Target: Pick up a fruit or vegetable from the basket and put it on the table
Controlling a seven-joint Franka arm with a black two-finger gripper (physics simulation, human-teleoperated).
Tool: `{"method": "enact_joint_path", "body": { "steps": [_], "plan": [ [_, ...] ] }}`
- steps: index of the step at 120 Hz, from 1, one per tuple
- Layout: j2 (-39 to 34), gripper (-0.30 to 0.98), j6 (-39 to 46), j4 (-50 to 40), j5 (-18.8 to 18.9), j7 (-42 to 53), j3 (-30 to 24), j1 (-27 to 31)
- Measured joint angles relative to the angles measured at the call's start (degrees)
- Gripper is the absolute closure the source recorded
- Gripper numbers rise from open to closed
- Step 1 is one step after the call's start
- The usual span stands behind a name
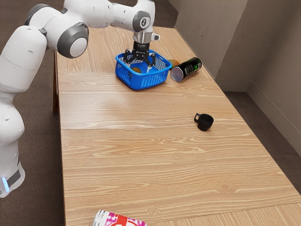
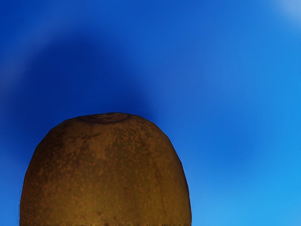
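The end effector (image 1: 139, 65) is spread open, reaching down into the basket (image 1: 144, 82). The brown fruit (image 2: 106, 174) lies inside, below it. Reaching seems almost done; gripping, lifting and placing on the tabletop (image 1: 117, 155) are left.

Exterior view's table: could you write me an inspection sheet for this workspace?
Surface: wooden table, no spill seen.
Job's things: blue basket on the table; brown fruit inside.
Clutter: dark can on its side beside the basket; orange-brown item, partly hidden, between them; black cup; pink-and-white package, cut off by the picture's edge.
Gripper: black gripper open, lowered into the basket at the fruit.
Cables: nothing seen.
Surroundings: plain wall, dark floor.
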Motion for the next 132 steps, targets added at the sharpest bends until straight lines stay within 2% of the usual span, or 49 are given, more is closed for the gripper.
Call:
{"method": "enact_joint_path", "body": {
  "steps": [68,87,95,116,132],
  "plan": [
    [2.59,-0.01,0.37,0.08,-1.75,-0.25,-0.17,1.2],
    [2.72,0.27,0.59,0.08,-1.83,-0.18,-0.79,1.25],
    [2.72,0.33,0.64,0.04,-1.79,-0.19,-0.92,1.25],
    [2.34,0.33,0.5,0.03,-1.75,-0.15,-1.17,1.25],
    [-1.21,0.36,0.18,-0.12,-1.49,-0.11,-2.13,1.07]
  ]
}}
